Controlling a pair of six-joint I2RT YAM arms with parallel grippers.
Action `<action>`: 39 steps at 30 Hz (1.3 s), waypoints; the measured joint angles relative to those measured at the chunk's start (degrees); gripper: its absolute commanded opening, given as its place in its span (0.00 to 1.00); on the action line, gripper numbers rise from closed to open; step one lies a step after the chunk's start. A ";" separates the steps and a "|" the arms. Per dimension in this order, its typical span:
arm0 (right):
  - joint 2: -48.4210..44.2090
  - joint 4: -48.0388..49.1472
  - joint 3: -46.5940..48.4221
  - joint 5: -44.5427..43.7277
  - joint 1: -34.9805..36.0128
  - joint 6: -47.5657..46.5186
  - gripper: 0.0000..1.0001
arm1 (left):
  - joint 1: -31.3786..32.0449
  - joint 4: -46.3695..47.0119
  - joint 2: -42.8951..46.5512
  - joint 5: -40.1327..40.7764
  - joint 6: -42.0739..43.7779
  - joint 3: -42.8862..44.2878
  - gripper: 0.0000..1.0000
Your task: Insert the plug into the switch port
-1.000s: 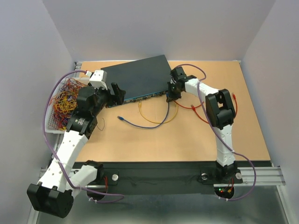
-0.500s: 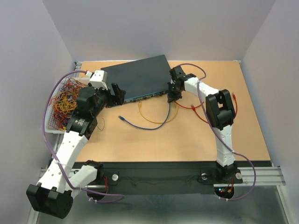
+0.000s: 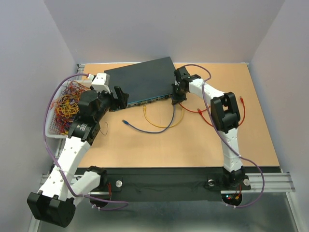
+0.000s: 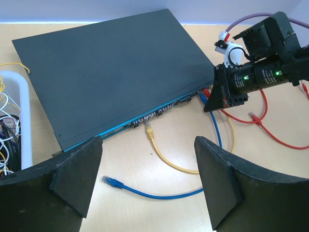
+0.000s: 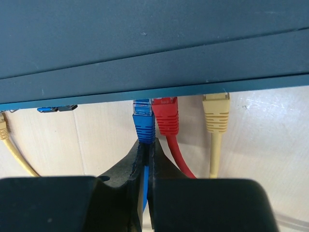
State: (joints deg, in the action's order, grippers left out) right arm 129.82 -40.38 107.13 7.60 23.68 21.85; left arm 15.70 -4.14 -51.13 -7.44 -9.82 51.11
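The right gripper (image 5: 146, 149) is pinched shut on the blue cable (image 5: 145, 186) just behind its plug (image 5: 144, 121). The plug's nose is at the switch (image 5: 145, 43) ports, beside a red plug (image 5: 166, 116). The left gripper (image 4: 147, 154) hangs wide open and empty at the switch's front.

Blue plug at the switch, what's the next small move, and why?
Probably push it straight in a bit. The right gripper pinches the cable behind the blue plug, whose tip meets the switch but sits less deep than the red plug beside it.
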 measured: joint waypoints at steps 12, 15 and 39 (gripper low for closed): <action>0.81 -1.42 0.11 0.07 0.00 -0.07 0.00 | 0.00 0.00 0.85 0.22 0.31 0.00 0.88; 2.03 -2.40 2.27 -0.24 0.00 -0.15 0.00 | 0.00 0.00 1.09 0.26 0.37 0.00 0.88; 4.15 -8.20 10.08 -4.24 0.04 -0.90 0.00 | 0.00 0.00 1.11 0.83 0.55 0.00 0.87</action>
State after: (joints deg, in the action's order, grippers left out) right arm 133.97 -48.58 117.21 3.36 23.73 20.95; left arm 15.70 -4.14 -50.02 -6.61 -9.28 51.11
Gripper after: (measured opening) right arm 0.045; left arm 0.876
